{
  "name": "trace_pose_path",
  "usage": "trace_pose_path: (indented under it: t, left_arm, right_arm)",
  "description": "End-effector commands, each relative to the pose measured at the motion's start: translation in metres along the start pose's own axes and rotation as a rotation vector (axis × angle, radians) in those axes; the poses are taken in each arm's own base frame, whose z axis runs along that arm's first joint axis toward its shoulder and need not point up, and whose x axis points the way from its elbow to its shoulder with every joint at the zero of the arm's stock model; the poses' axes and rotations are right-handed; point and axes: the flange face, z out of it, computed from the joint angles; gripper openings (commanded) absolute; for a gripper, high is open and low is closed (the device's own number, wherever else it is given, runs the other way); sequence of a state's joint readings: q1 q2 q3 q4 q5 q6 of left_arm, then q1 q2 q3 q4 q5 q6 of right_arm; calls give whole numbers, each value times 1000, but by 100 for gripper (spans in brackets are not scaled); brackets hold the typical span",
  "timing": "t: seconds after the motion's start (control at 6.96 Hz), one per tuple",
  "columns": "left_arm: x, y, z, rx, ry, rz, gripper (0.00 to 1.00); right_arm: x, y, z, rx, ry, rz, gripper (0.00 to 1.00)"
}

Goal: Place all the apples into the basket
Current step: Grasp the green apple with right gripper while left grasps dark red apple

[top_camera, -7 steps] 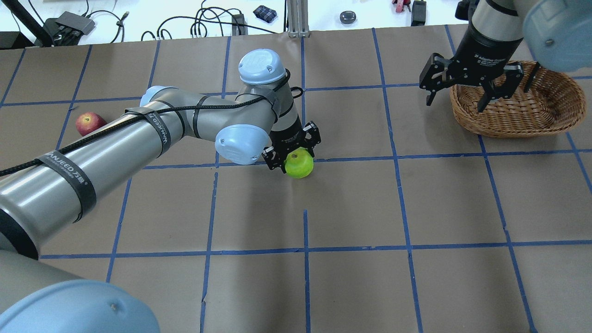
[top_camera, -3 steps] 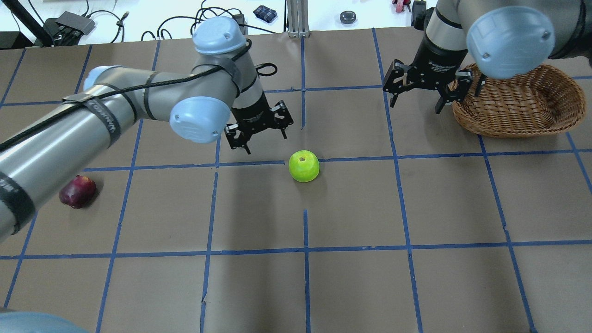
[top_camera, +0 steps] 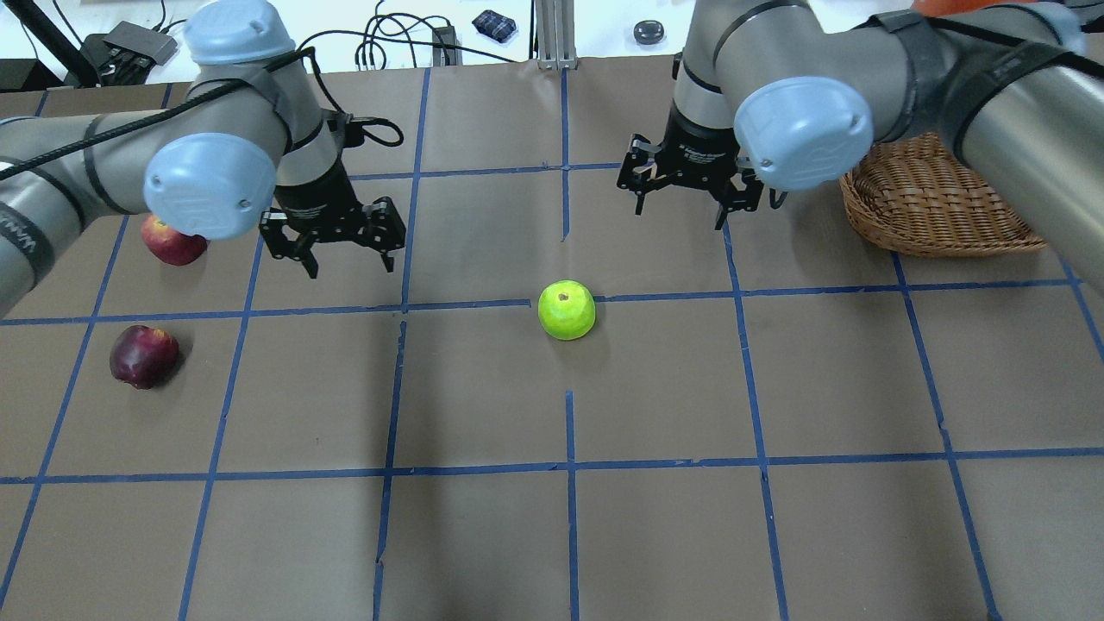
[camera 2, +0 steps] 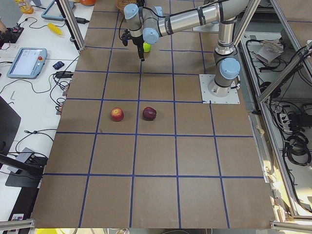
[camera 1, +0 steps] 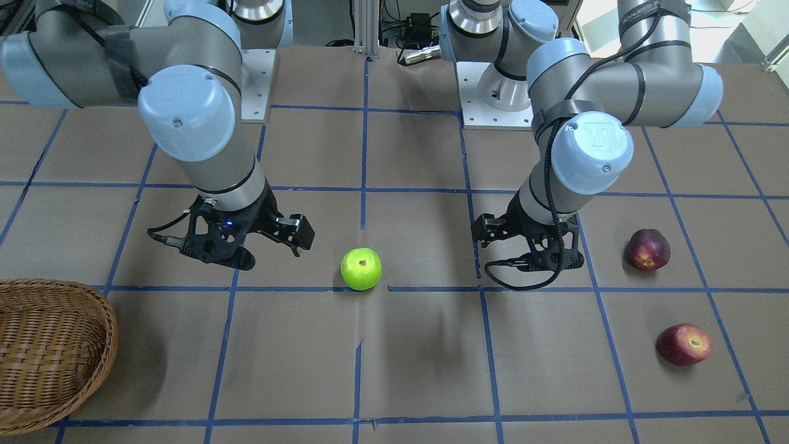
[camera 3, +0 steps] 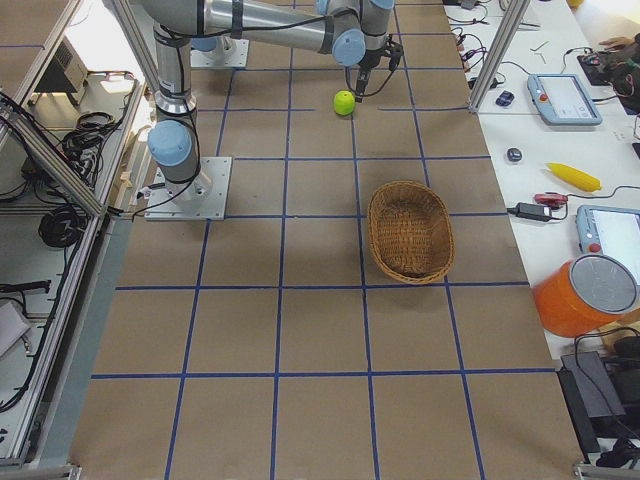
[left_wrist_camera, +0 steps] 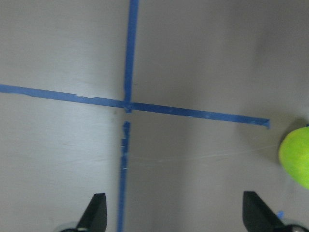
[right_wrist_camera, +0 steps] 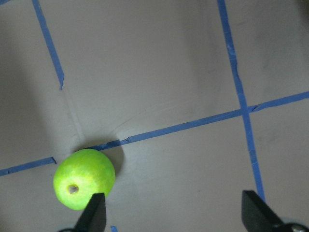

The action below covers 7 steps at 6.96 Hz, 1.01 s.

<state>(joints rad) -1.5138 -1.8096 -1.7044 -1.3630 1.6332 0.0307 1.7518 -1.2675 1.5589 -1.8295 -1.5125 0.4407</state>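
Note:
The lime green apple [top_camera: 567, 310] sits alone on the table near the middle, free of both grippers; it also shows in the front view [camera 1: 361, 269]. My left gripper [top_camera: 349, 259] is open and empty, left of it and above the table. My right gripper [top_camera: 678, 211] is open and empty, to the apple's back right. The right wrist view shows the green apple [right_wrist_camera: 84, 179] by the left fingertip. The lighter red apple [top_camera: 172, 241] lies partly behind my left arm. The dark maroon apple [top_camera: 144, 356] lies at the far left. The wicker basket [top_camera: 931, 211] stands at the right and looks empty.
The table is brown paper with a blue tape grid [top_camera: 569, 302]. Cables and small devices [top_camera: 414, 43] lie beyond the far edge. My right arm's upper links pass over the basket. The green apple barely shows at the right edge of the left wrist view [left_wrist_camera: 297, 157].
My left gripper has let go of the green apple, lifted off it and moved left toward the red apples. My right gripper has moved left from the basket toward the middle.

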Motion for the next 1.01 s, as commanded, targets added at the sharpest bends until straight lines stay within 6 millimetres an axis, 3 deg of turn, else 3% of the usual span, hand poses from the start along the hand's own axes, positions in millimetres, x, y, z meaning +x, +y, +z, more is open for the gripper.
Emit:
trace_pose_path:
  t: [0.0,0.14,0.29,0.43,0.57,0.86]
  left_arm:
    - [-113,-2,36,-84,-20,136,92]
    - [-152,-1,49,-91,-2,140,95]
    - [-175,-4,60,-65,-3,263,100]
    - [-190,-6,74,-22,-34,397,100]
    - [-218,-5,84,19,-99,478,100]
    - [-266,7,105,42,-116,560,100]
  right_arm:
    - [-66,18,59,11,-1,31,100]
    - [-91,27,86,4,5,39,100]
    - [-96,24,108,-13,17,43,100]
    - [-98,24,122,-30,29,39,100]
    - [-97,23,137,-49,43,38,100]
    - [-101,22,153,-79,40,36,100]
